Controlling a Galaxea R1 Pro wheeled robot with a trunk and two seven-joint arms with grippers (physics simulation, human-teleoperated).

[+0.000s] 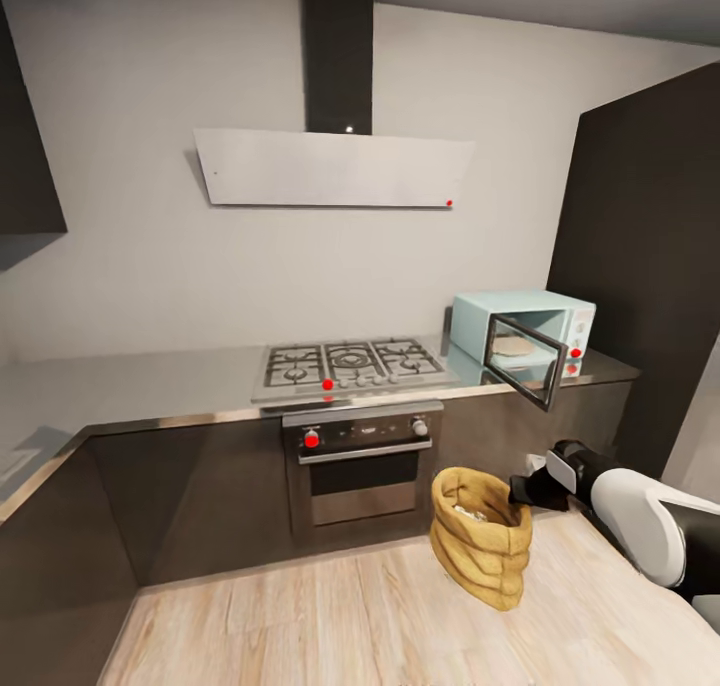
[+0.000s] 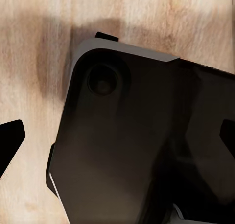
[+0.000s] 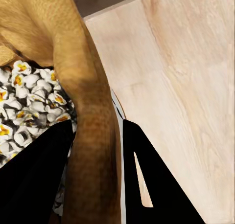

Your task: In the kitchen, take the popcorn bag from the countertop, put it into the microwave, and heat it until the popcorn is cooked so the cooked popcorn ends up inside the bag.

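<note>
Pale wood flooring point(image 1: 330, 616) runs up to dark cabinets, and above them the grey table point(image 1: 150, 381) is carried along the wall. The popcorn bag point(image 1: 480, 546) is held in the air over that floor, well apart from the microwave point(image 1: 525, 341) and below and in front of it. It is kept upright, its long axis roughly vertical and its rolled rim uppermost. White and yellow popcorn point(image 3: 29, 101) is seen inside the bag's mouth in the right wrist view.

The bag is gripped by the right pincer point(image 1: 528, 488), which is closed on the rim at the side facing the microwave: one dark finger point(image 3: 34, 180) is set inside against the popcorn, the other outside the wall. The right arm is therefore the nearer one, already at the bag.

From the bag, the microwave lies upward and farther from the robot, standing on the table at its end beside the tall dark cabinet point(image 1: 650, 266). Its door point(image 1: 525, 361) is swung open toward the room, and the lit cavity with its turntable is exposed. The coming move is judged to turn on this: the bag must be raised to the cavity's height and carried in past the open door without tipping.

Farther from the bag, a gas hob point(image 1: 350, 366) and steel oven point(image 1: 360, 466) are set left of the microwave. The left pincer's point(image 2: 117, 136) dark fingertips are seen over the floor, widely spread and empty.
</note>
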